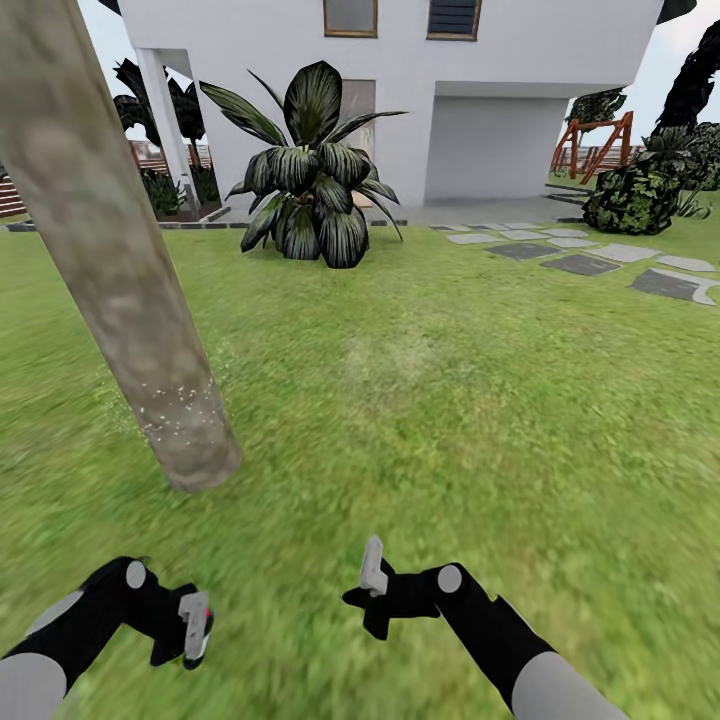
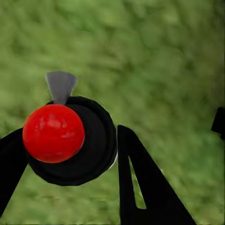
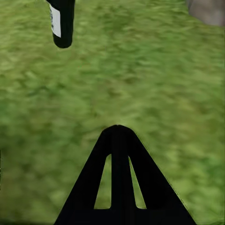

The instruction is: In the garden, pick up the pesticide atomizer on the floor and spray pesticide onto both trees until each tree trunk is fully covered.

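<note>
The left gripper (image 1: 185, 630) is closed on the pesticide atomizer (image 1: 195, 625), low at the left of the head view, above the grass (image 1: 450, 400). In the head view the atomizer is a small black bottle with a grey-white body part and a bit of red on it. In the left wrist view the atomizer (image 2: 70, 140) sits between the two black fingers (image 2: 140, 187): it has a round black body, a shiny red round cap and a grey wedge-shaped nozzle pointing away from the camera.

The right gripper (image 1: 372, 590) hangs over the lawn with nothing in it. Its fingers (image 3: 119, 178) are pressed together in the right wrist view, so it is closed and empty.

A thick tree trunk (image 1: 110, 250) stands to the left, pale grey-beige with darker blotches. Near its base there are fine white specks of pesticide (image 1: 170, 405); higher up the bark looks bare.

Behind the lawn stand a big dark leafy plant (image 1: 312, 170), a white house (image 1: 420, 90) and grey stone slabs (image 1: 590, 255).
</note>
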